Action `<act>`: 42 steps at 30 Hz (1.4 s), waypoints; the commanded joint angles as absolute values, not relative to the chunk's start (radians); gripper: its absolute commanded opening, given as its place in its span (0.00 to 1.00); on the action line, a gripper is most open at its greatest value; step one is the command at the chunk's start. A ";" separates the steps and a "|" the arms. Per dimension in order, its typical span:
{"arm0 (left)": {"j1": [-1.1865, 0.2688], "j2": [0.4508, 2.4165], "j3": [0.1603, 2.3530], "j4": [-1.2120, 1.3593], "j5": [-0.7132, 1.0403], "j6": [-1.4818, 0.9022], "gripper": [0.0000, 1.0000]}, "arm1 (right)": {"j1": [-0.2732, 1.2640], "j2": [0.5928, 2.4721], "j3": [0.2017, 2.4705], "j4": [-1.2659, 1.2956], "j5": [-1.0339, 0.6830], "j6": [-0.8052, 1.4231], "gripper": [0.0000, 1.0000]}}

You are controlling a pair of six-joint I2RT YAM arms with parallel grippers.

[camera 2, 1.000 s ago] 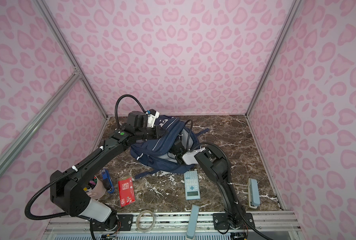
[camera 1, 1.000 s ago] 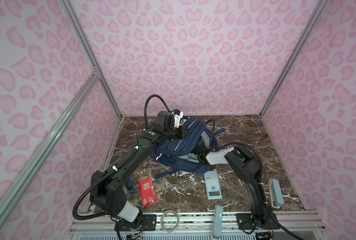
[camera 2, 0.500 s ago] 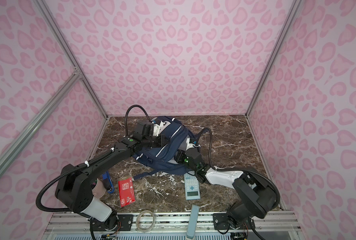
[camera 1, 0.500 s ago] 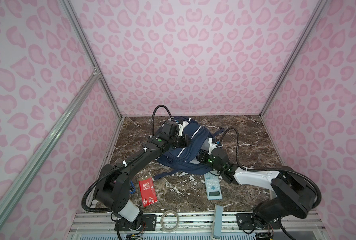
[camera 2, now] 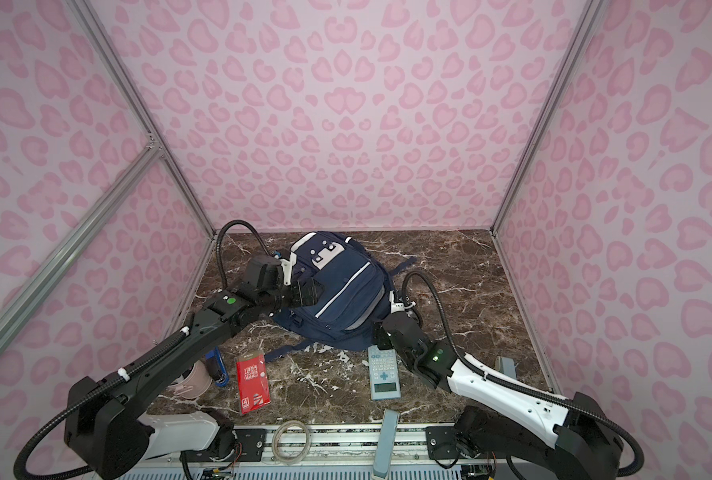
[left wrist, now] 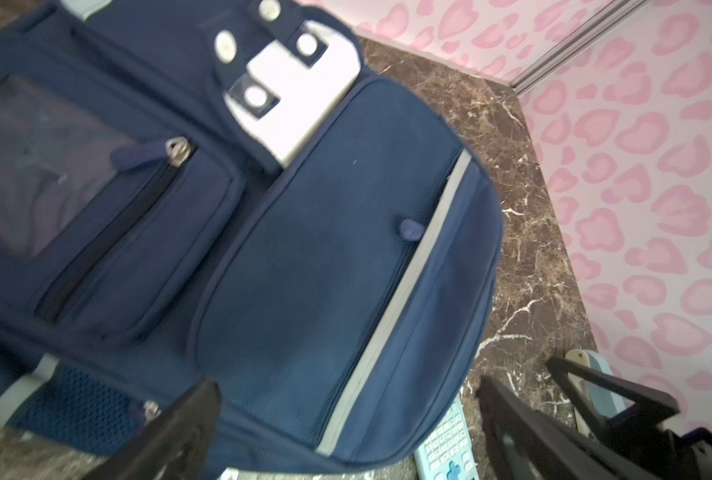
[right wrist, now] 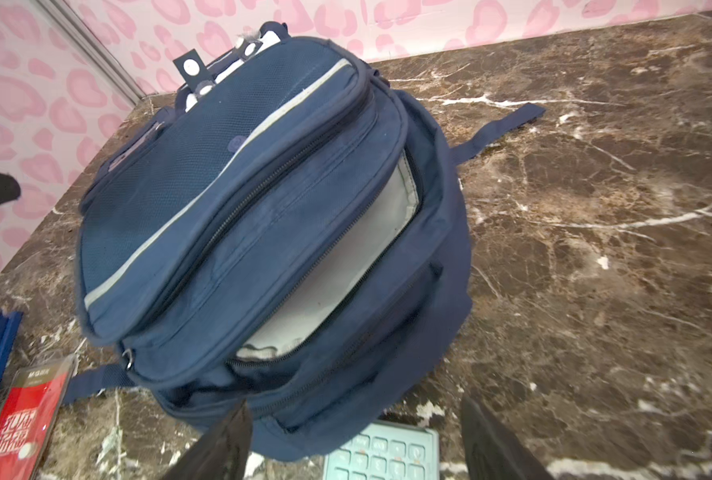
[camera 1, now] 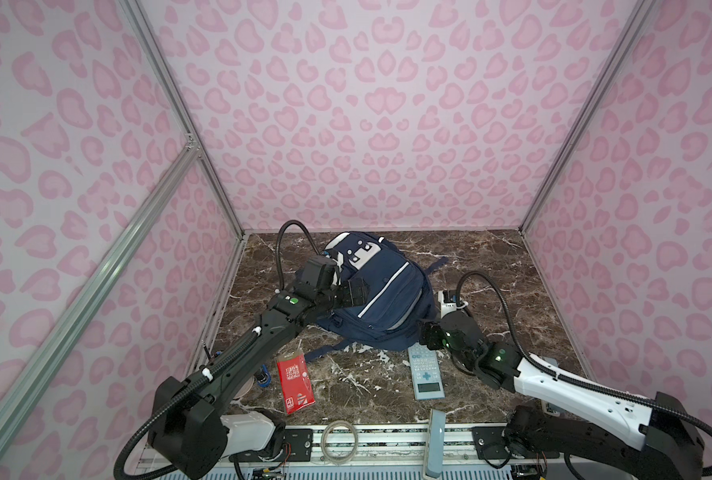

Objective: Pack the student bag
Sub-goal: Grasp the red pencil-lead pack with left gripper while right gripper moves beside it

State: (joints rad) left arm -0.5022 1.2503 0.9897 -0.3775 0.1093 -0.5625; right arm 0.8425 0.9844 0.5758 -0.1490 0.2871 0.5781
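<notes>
While red packet [camera 1: 296,380] lay well behind left gripper [camera 1: 354,293], beside its arm, that gripper hovered jaws wide apart, nothing held. Directly under it lay student bag [camera 1: 391,291], flat, front pockets up. Main zip gaped, grey lining showing, just ahead of right gripper [camera 1: 427,334]: jaws spread, empty. Right below right gripper lay calculator [camera 1: 427,370], just beside bag's edge.

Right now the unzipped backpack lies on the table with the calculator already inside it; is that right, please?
Not quite: the calculator lies outside, on the table just in front of the backpack, as both top views show. The backpack is indeed unzipped.
</notes>
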 commanded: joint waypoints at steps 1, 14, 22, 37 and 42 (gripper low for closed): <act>-0.466 1.156 0.872 -0.443 0.050 -0.623 1.00 | 0.843 0.857 0.470 -0.076 0.273 0.539 0.86; -0.367 1.004 0.590 -0.641 -0.225 -0.789 0.99 | 0.835 0.917 0.475 -0.073 0.034 0.472 0.97; -0.348 1.099 0.526 -0.606 -0.318 -0.902 1.00 | 0.851 1.180 0.593 -0.017 -0.103 0.464 0.92; -0.364 1.083 0.393 -0.440 -0.068 -0.937 0.83 | 1.065 1.514 0.724 0.137 -0.170 0.535 0.88; -0.368 1.074 0.375 -0.414 0.011 -0.931 0.80 | 1.107 1.705 0.826 0.228 -0.261 0.623 0.81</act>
